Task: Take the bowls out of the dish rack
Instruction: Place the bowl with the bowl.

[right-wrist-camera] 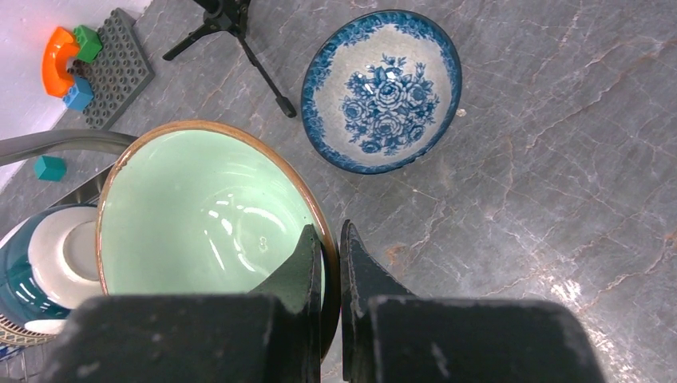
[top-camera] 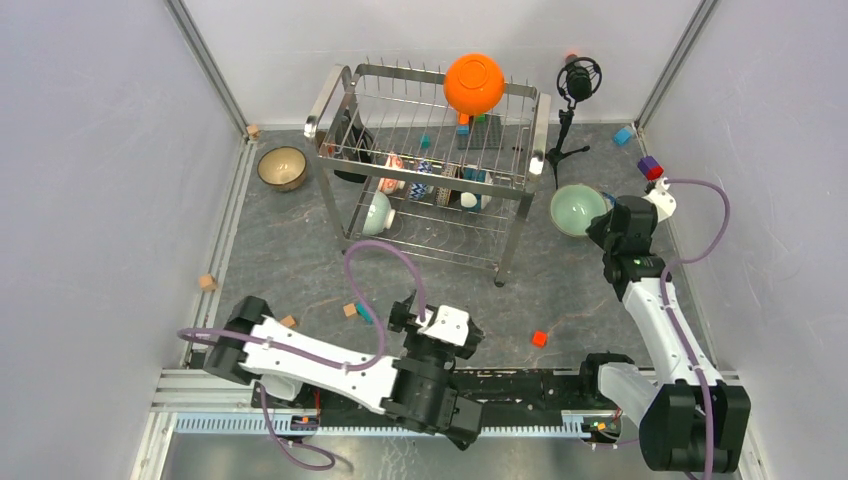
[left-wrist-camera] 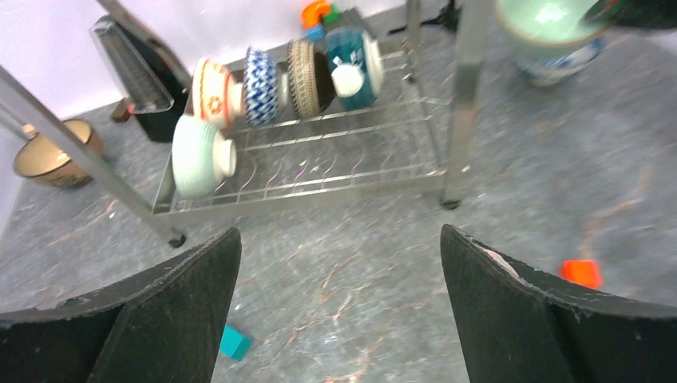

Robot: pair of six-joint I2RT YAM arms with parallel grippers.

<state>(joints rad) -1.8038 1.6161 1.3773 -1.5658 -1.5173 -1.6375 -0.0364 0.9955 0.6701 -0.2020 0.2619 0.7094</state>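
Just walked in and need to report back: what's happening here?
The right gripper is shut on the rim of a green bowl, holding it right of the rack near a blue bowl on the table. The left gripper hangs open and empty in front of the rack. An orange bowl sits on the rack's top tier and several bowls stand in the lower one.
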